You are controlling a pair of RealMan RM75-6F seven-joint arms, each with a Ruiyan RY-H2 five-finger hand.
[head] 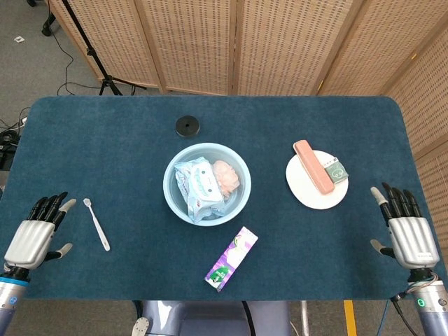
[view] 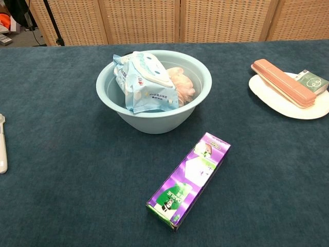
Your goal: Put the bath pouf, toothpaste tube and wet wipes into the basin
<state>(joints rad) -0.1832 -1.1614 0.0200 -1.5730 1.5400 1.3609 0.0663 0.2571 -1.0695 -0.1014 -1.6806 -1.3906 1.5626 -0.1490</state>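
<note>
Both hands, left hand (head: 31,238) and right hand (head: 408,234), are spread and empty above the table edges. Between them lies the toothpaste box (head: 232,258), just outside the basin (head: 174,171), slanting toward it, neither hand clearly nearer.

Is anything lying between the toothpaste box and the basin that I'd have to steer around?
Nothing visible does. The toothpaste box lies flat on the bare blue table just in front of the basin, apart from it. The wet wipes and bath pouf are already inside.
</note>
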